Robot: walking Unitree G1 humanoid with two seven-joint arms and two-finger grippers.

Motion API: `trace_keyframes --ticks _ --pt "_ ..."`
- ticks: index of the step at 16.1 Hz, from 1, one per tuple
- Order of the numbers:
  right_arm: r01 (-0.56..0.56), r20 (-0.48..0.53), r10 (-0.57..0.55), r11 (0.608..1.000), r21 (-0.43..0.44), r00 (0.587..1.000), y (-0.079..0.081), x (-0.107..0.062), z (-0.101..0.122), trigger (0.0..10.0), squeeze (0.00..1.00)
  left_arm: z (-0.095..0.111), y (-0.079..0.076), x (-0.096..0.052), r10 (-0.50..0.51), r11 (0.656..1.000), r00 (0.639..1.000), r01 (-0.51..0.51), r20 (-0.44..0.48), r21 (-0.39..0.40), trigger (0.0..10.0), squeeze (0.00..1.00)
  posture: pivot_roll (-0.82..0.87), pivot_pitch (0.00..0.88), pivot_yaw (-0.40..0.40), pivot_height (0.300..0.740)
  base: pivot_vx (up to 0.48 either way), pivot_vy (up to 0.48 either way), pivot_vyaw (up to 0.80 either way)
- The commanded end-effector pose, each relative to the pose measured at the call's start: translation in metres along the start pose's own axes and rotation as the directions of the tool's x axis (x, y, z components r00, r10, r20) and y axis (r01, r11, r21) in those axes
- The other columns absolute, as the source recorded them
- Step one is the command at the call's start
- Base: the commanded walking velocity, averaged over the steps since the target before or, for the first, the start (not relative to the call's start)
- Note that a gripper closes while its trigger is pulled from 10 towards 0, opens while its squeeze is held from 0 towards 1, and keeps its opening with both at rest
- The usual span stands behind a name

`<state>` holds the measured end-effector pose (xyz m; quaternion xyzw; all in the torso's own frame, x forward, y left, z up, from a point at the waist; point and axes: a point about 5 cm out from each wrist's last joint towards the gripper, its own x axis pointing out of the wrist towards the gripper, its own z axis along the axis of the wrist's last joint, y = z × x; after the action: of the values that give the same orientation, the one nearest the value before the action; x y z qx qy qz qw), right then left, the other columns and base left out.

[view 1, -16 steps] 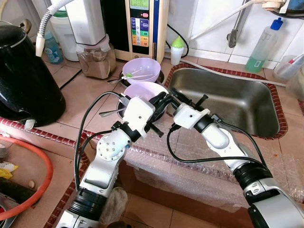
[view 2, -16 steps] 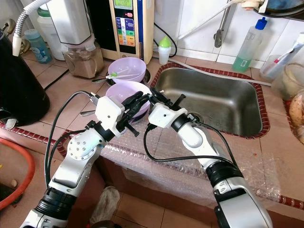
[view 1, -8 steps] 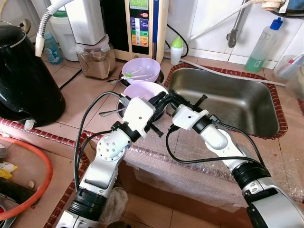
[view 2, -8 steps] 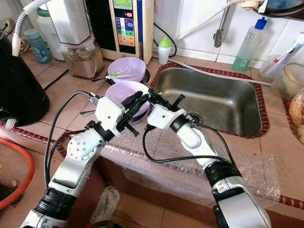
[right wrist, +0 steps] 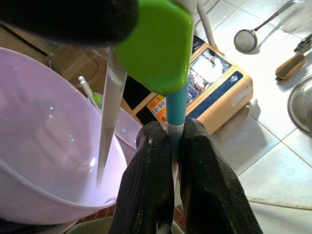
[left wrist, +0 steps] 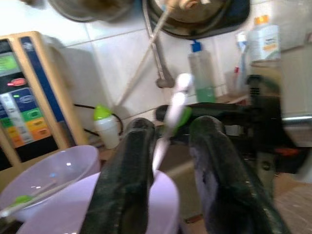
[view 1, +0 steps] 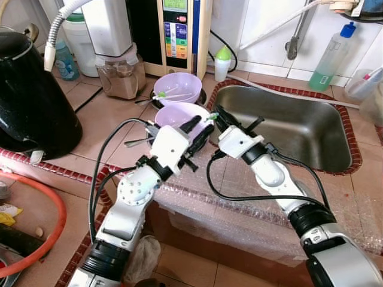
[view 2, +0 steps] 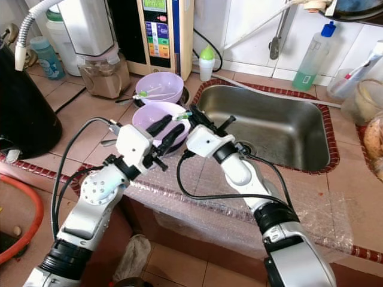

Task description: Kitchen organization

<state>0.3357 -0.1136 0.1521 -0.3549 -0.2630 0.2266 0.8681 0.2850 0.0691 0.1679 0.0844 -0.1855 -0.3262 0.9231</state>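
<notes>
Right wrist view first: I see the right gripper [right wrist: 170,146] with its two black fingers pressed together on a white and green utensil [right wrist: 157,48], a slim handle with a teal section and a green block on it. From the head camera, that utensil [view 1: 209,116] sits at the rim of the near purple bowl [view 1: 179,113], on the side nearest the steel sink [view 1: 287,128].

I note the left gripper [view 1: 196,131] just beside it, over the same bowl's near edge. Its fingers [left wrist: 126,180] stand apart, and the left wrist view shows the utensil's white shaft in the gap between them; I cannot tell whether either finger touches it. The two grippers are very close together, with little free room between them.

A second purple bowl [view 1: 178,88] lies behind the first, touching or nearly touching it, with another white and green utensil [view 1: 161,94] resting across it. A metal spoon handle [view 1: 136,142] pokes out at the near bowl's left.

Edges: the tiled counter [view 1: 114,119] ends in a red mosaic border [view 1: 66,173]; bubble wrap [view 1: 239,206] covers the front edge under both arms. A black kettle [view 1: 33,98] stands well to the left, a blender [view 1: 119,66] and a control-panel appliance [view 1: 178,30] at the back. Open counter lies between kettle and bowls.
</notes>
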Motion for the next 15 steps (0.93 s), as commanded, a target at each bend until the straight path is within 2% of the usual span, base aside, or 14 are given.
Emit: trace_keyframes --ticks 1,4,6,7,9,10,11,12,13,14,15 --pt "0.036 0.023 -0.036 0.999 0.017 0.999 -0.005 0.005 0.005 0.0 0.00 0.009 0.006 0.001 0.027 0.999 0.999 -0.028 0.038 0.027 10.0 1.00 0.00 0.000 0.032 0.740 0.000 0.000 0.00" --pt "0.168 -0.024 -0.166 0.972 0.166 0.986 -0.014 0.012 0.005 0.0 0.00 0.011 0.018 -0.005 0.104 0.993 0.993 -0.106 0.056 0.044 10.0 1.00 0.00 0.000 0.034 0.740 0.000 0.000 0.00" --pt "0.209 -0.034 -0.207 0.952 0.224 0.978 -0.019 0.018 0.007 0.0 0.00 0.010 0.026 -0.008 0.158 0.986 0.986 -0.160 0.051 0.045 10.0 1.00 0.00 0.000 0.034 0.740 0.000 0.000 0.00" --pt "0.280 -0.053 -0.276 0.924 0.260 0.960 -0.030 0.021 0.008 0.0 0.00 0.006 0.027 -0.011 0.174 0.983 0.984 -0.176 0.034 0.049 10.0 1.00 0.00 0.000 0.034 0.740 0.000 0.000 0.00" --pt "0.310 -0.049 -0.307 0.926 0.213 0.950 -0.039 0.019 0.007 0.0 0.00 0.002 0.023 -0.015 0.165 0.985 0.986 -0.166 0.018 0.050 10.0 1.00 0.00 0.000 0.036 0.740 0.000 0.000 0.00" --pt "0.328 -0.082 -0.319 0.934 0.145 0.944 -0.048 0.013 -0.001 0.0 0.00 -0.003 0.025 -0.018 0.196 0.980 0.981 -0.196 -0.004 0.035 10.0 1.00 0.00 0.000 0.036 0.740 0.000 0.000 0.00" --pt "0.332 -0.136 -0.317 0.937 0.111 0.939 -0.050 0.006 -0.012 0.0 0.00 -0.007 0.028 -0.020 0.224 0.974 0.974 -0.224 -0.027 0.017 10.0 1.00 -0.01 0.000 0.034 0.740 0.000 0.000 0.00" --pt "0.361 -0.231 -0.328 0.925 0.121 0.916 -0.052 -0.003 -0.026 0.0 0.00 -0.014 0.029 -0.024 0.252 0.967 0.966 -0.254 -0.063 -0.021 10.0 1.00 -0.01 0.000 0.035 0.740 0.000 0.000 0.00" --pt "0.390 -0.285 -0.342 0.911 0.134 0.895 -0.055 -0.012 -0.035 0.0 0.00 -0.020 0.028 -0.028 0.262 0.964 0.961 -0.264 -0.085 -0.019 10.0 1.00 -0.01 0.000 0.038 0.740 0.000 0.000 0.00" --pt "0.379 -0.337 -0.329 0.920 0.094 0.882 -0.053 -0.021 -0.045 0.0 0.00 -0.024 0.026 -0.031 0.256 0.966 0.962 -0.258 -0.099 -0.006 10.0 1.00 -0.01 0.000 0.041 0.740 0.000 0.000 0.00" --pt "0.402 -0.380 -0.335 0.909 0.112 0.862 -0.052 -0.028 -0.052 0.0 0.00 -0.026 0.026 -0.031 0.258 0.965 0.960 -0.261 -0.111 -0.018 10.0 1.00 -0.01 0.000 0.045 0.740 0.000 0.000 0.00"
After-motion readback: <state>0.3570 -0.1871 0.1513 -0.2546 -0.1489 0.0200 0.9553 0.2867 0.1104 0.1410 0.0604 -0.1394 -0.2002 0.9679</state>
